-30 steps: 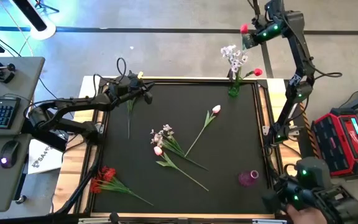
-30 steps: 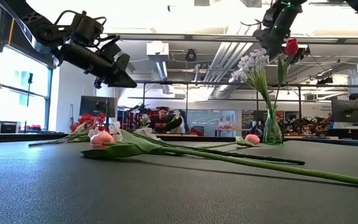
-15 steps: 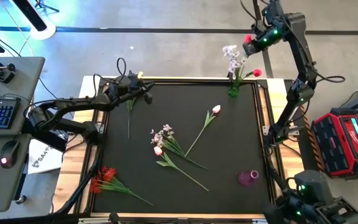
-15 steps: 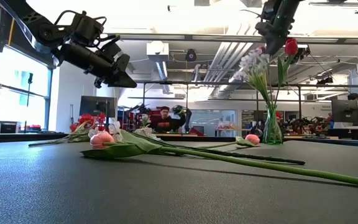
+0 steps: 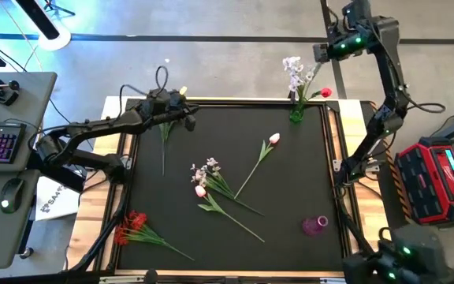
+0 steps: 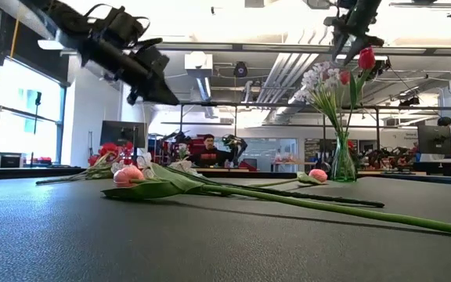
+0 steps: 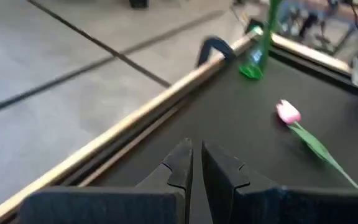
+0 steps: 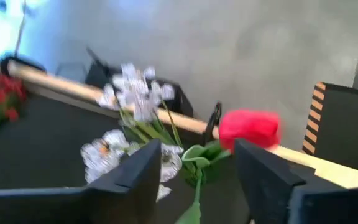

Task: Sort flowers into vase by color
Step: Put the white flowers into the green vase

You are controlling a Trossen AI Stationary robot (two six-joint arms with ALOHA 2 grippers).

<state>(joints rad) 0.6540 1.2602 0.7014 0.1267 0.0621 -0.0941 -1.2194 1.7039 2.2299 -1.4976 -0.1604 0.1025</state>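
Lying at the near left corner of the black surface (image 5: pixel 156 213) is a red blossom bunch (image 5: pixel 132 225). Above the far left edge hovers the left claw (image 5: pixel 189 120), fingers together and empty. Mid-surface lie a lavender sprig (image 5: pixel 207 170), a pink tulip (image 5: pixel 200 192) and another pink tulip (image 5: pixel 273 139). A green vase (image 5: pixel 296 114) at the far right corner holds a white-lavender sprig (image 5: pixel 294 69) and red tulip (image 5: pixel 325 92). Above it, the right claw (image 5: pixel 324 52) stands apart, empty. A pink vase (image 5: pixel 315 226) sits near right.

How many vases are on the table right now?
2. A green vase with flowers in it stands at the mat's upper right corner in the overhead view; a pink vase sits near its lower right corner. None seems hidden.
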